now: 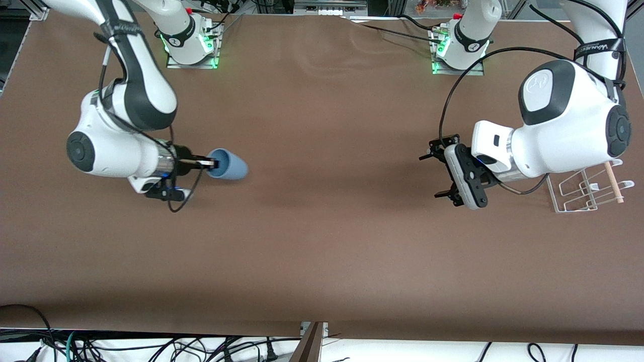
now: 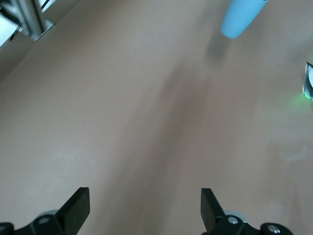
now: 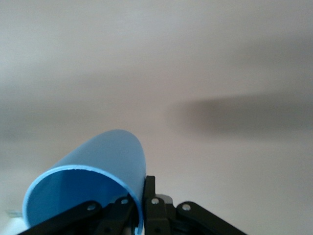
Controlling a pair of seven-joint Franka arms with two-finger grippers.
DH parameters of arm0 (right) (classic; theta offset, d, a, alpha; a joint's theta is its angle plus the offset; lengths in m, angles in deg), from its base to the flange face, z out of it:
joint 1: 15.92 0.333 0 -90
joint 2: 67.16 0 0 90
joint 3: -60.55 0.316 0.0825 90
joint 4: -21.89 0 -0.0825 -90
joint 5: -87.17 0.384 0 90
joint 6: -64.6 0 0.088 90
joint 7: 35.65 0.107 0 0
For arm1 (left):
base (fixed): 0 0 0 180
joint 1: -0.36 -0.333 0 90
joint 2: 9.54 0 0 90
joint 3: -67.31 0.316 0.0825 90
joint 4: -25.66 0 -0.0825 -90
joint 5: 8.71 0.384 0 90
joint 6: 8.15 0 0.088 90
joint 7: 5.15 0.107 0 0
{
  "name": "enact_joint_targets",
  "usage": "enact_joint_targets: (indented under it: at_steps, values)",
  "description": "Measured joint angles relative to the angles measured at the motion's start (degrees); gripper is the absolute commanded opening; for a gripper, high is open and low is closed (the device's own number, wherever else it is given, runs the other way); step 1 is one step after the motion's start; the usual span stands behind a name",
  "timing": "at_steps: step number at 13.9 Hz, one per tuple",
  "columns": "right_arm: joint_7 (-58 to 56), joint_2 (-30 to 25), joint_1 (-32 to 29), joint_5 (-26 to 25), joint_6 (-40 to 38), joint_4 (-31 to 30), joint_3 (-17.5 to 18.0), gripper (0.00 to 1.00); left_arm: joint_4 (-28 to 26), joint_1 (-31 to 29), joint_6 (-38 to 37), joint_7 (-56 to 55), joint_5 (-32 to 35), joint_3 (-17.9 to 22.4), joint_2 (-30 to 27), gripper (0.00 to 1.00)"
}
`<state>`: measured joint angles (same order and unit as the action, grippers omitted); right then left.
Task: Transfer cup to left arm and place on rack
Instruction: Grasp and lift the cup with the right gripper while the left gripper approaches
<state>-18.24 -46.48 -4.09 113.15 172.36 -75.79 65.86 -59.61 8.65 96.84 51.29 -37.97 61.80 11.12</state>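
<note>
Right hand [image 1: 214,163] is pinching the blue cup's [image 1: 230,165] rim, base aimed at the left hand [image 1: 436,174], spread wide near the rack [image 1: 586,193].

Setting: robotics laboratory. Evidence: brown-covered table [image 1: 322,241]; two arm bases [image 1: 191,42] bolted on metal plates along its robot-side edge, green status lights lit; aluminium frame profiles [image 1: 329,6] past that edge; loose cables [image 1: 151,347] below the camera-side edge.

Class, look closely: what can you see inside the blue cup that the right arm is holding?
In the right wrist view the cup shows only bare blue inner wall. One of the right gripper's fingers reaches in over the rim, pinching the wall. The cup's bottom is hidden.
</note>
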Motion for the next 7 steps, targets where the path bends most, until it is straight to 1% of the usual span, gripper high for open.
enact_joint_targets:
  at_steps: [1,4,5,7]
  values:
    - [4.8,0.5,2.6,3.0,0.0,2.4,0.1,0.00,0.0,0.0,0.6,2.2,-0.4,-0.3,0.4,1.00]
    - [18.0,3.1,9.1,12.8,0.4,10.1,0.2,0.00,-0.2,0.0,1.1,9.7,-4.2,-0.4,2.1,1.00]
    - [21.2,4.0,10.8,16.5,1.8,11.8,0.2,0.00,-0.4,0.0,1.1,11.2,-4.8,-0.5,2.6,1.00]
    - [27.6,5.6,14.3,23.0,8.4,13.9,0.2,0.00,-0.6,0.0,1.1,12.7,-5.2,-0.8,3.3,1.00]
